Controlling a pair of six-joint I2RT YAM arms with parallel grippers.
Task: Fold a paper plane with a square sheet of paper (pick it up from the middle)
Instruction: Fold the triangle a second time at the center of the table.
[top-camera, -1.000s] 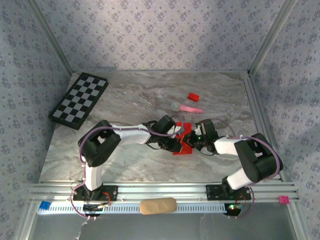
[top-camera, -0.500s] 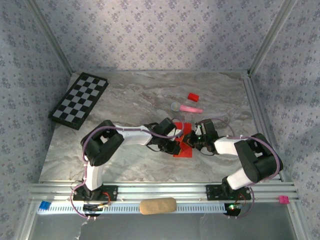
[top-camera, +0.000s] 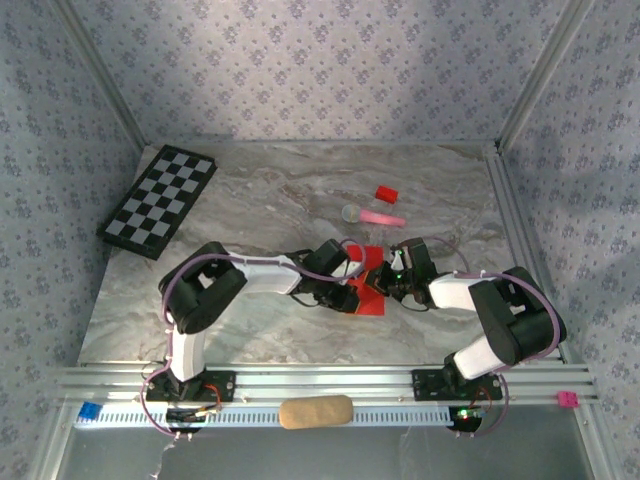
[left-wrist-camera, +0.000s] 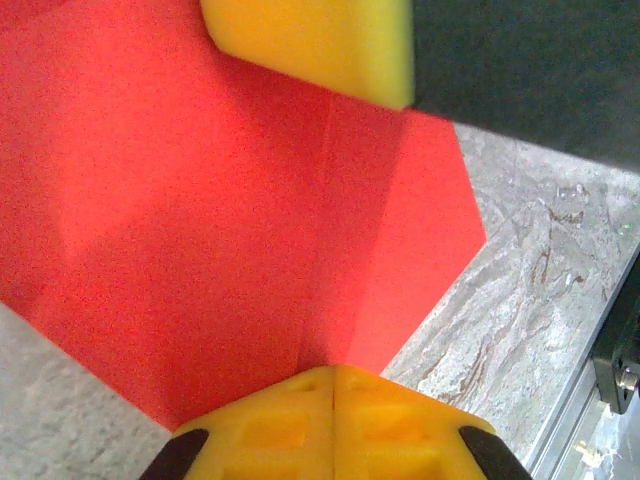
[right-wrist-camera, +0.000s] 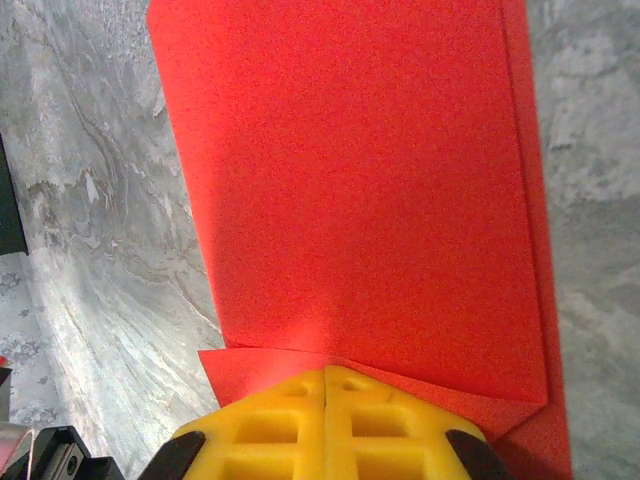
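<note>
The square sheet of paper (top-camera: 367, 303), bright red, lies partly folded on the marble table between both grippers. My left gripper (top-camera: 352, 282) is shut, and its yellow fingertips (left-wrist-camera: 333, 400) press down where a crease in the paper (left-wrist-camera: 250, 220) ends. My right gripper (top-camera: 386, 278) is shut too. Its fingertips (right-wrist-camera: 325, 405) rest on the paper (right-wrist-camera: 360, 180) at the edge of a folded flap. The right gripper's finger (left-wrist-camera: 320, 40) shows at the top of the left wrist view, close to mine. The paper plane is not finished yet.
A checkerboard (top-camera: 158, 200) lies at the far left. A small red block (top-camera: 386, 193) and a pink stick with a grey head (top-camera: 376, 215) lie just behind the paper. A beige pad (top-camera: 315, 411) sits on the front rail.
My left gripper has slid a little toward the front. The right arm has hardly moved.
</note>
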